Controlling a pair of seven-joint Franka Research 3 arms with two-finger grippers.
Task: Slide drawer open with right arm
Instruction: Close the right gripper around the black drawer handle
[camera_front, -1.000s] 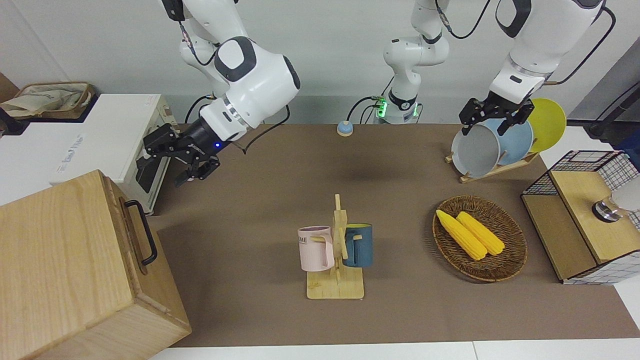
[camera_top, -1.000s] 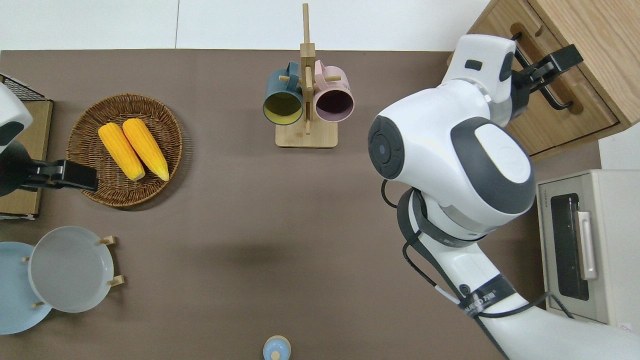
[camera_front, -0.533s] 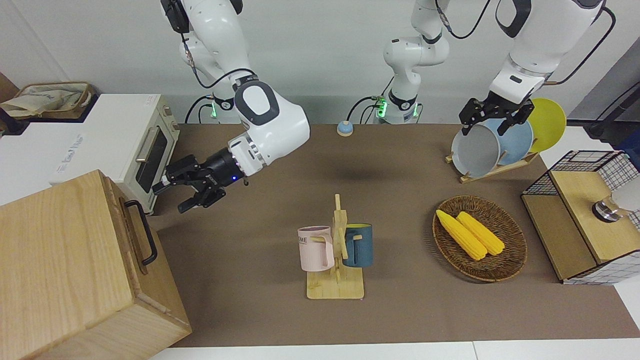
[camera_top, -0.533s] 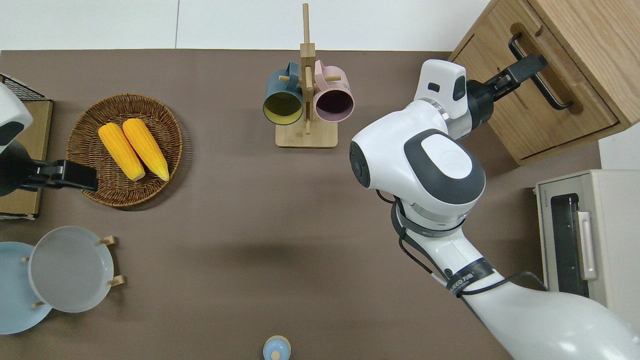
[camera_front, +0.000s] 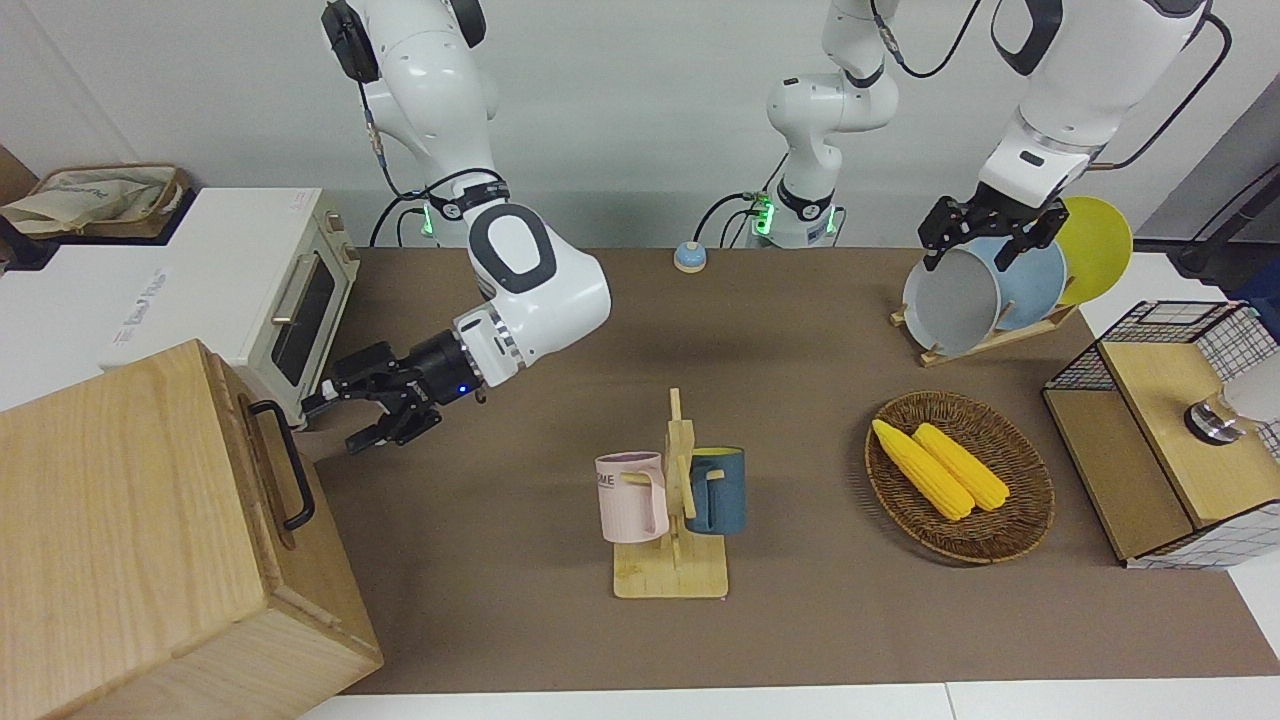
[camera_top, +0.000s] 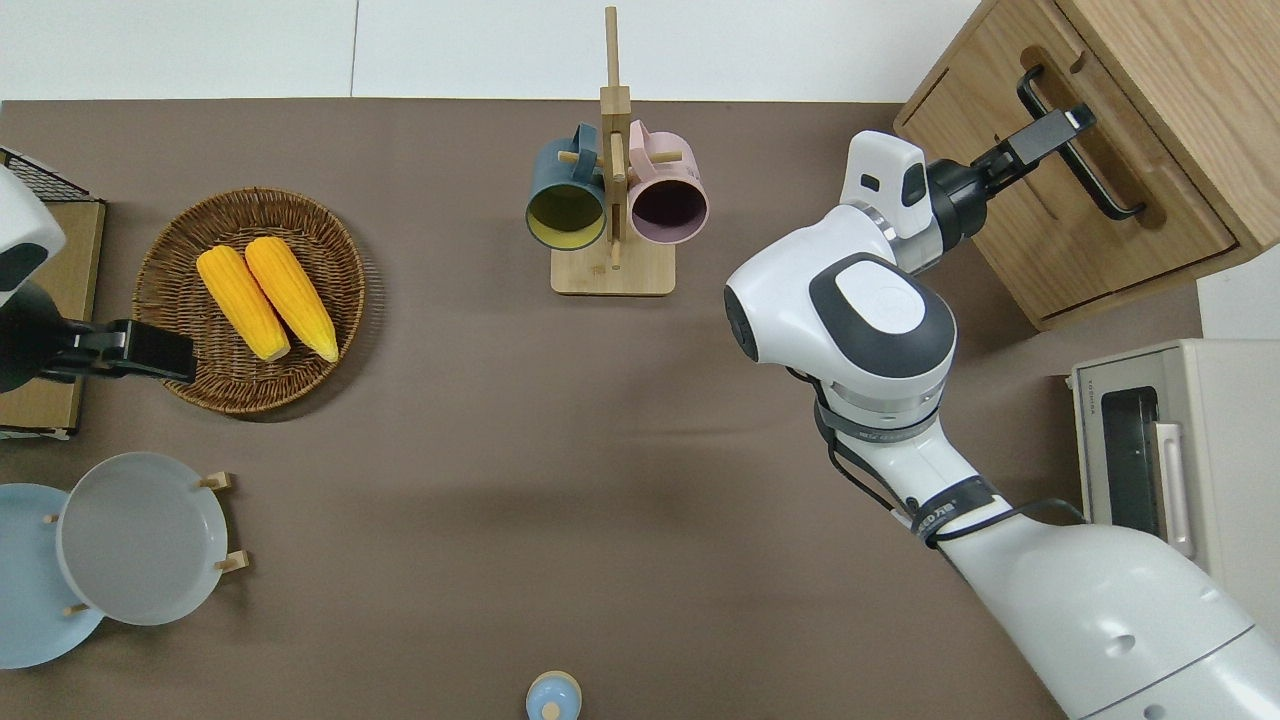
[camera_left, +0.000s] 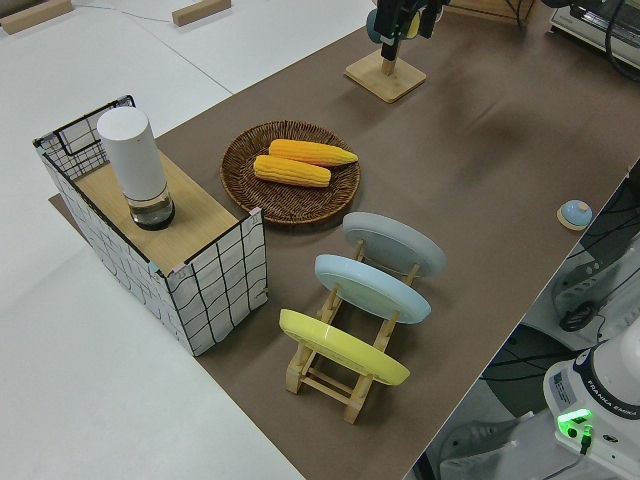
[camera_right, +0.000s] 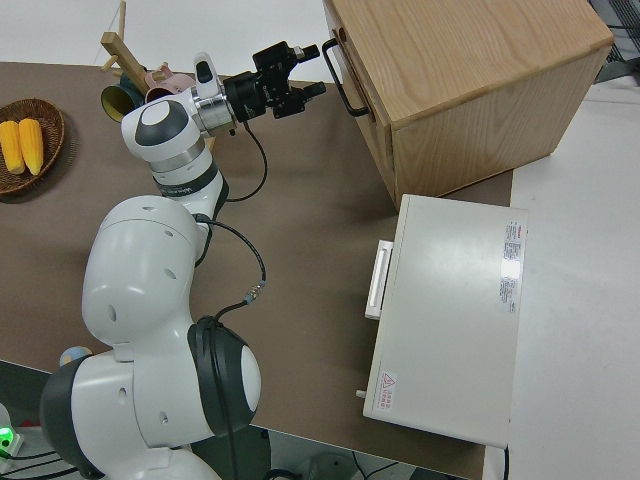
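Right gripper (camera_front: 352, 415): fingers spread, at the drawer (camera_top: 1075, 195) handle (camera_front: 283, 464)
Left arm: parked
Surface: brown mat (camera_front: 800, 400) on white table (camera_front: 1100, 700)
Room: pale wall

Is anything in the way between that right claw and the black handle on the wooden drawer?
Nothing visible. The right gripper, fingers apart, is right at the handle of the drawer, with only open air between. The left arm is parked.

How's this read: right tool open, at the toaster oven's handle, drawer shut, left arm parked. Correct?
Wrong handle. The right tool, open, is at the black bar handle of the drawer, not at the toaster oven; the overhead view shows it. The rest stands: drawer shut, left arm parked.
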